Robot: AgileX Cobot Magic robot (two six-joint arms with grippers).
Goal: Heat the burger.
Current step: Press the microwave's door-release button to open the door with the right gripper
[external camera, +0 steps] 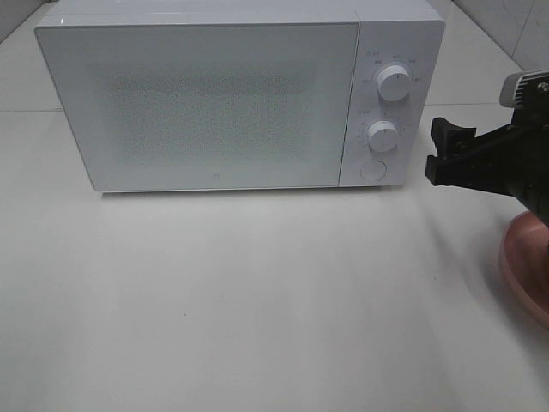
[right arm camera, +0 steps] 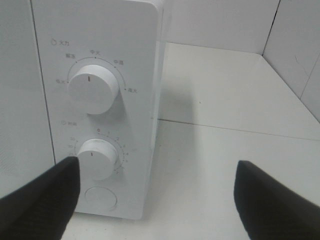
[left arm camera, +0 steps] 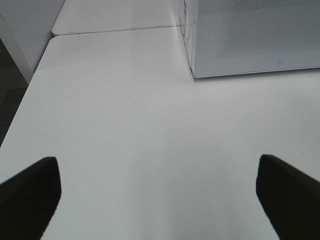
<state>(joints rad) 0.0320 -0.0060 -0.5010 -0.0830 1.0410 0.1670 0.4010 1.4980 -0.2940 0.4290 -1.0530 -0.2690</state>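
Just ahead of the right gripper (external camera: 442, 153), spread wide and empty: glossy white microwave (external camera: 214, 13) panel with smooth round upper knob (right arm camera: 93, 89), matching lower knob (right arm camera: 98, 158) and flat round button (right arm camera: 101, 198). Could slip on the slick lower knob or nudge the upper knob, given such broad black fingers (right arm camera: 40, 205); back beneath its wrist, pink plate (external camera: 525, 257) rim, easily bumped. Left gripper (left arm camera: 157, 195) likewise wide and empty above matte white table (left arm camera: 125, 125); burger nowhere visible, possibly behind the shut speckled door (external camera: 197, 107).

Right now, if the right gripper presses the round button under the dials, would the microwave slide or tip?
Tipping seems unlikely: the microwave is a wide, low box sitting flat on the table. The round button is low on the panel, so a push would act near the base. The table looks smooth, so a hard push might slide it back slightly.
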